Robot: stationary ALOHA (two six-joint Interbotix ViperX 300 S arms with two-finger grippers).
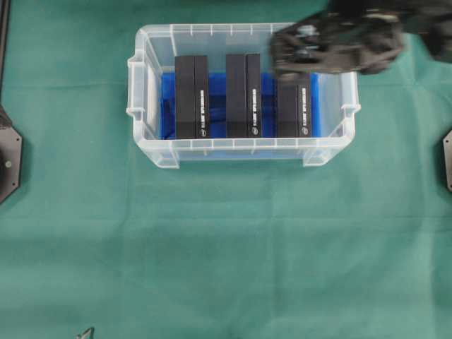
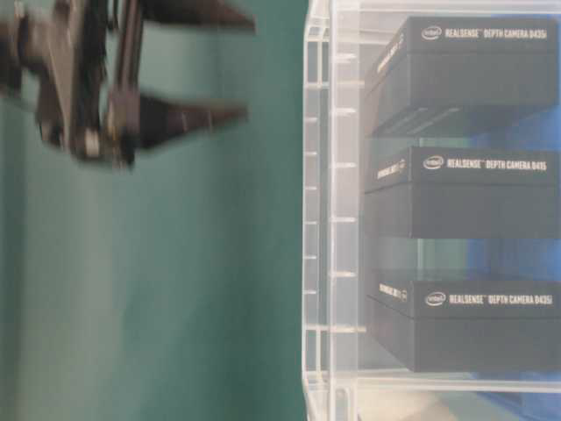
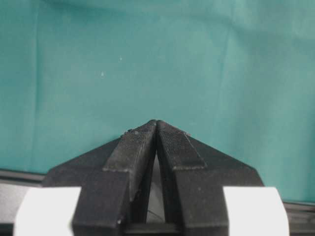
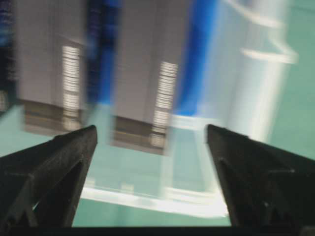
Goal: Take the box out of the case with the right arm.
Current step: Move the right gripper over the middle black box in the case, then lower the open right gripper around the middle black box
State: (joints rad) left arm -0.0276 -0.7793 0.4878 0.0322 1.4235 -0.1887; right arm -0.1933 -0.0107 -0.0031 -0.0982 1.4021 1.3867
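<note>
Boxes, 3 in number and black, are seen standing in a row on the blue bottom of the case point(image 1: 152, 42), which rests on the green cloth point(image 1: 226, 247) near its far edge. The left box point(image 1: 192, 97) sits toward the left wall of the case, the middle box point(image 1: 244, 95) at its centre, and the right box point(image 1: 294, 111) near the right wall, apart from one another. White lettering is carried on each. The right arm point(image 1: 381, 32) is extended from the far right corner of the cloth over the far right part of the case, blurred, with its wrist bent downward. The right gripper point(image 1: 300, 53) is held above the right box with its jaws spread wide and nothing between them. The left gripper point(image 3: 156, 129) is pointed at bare cloth, its fingertips pressed together on nothing.
</note>
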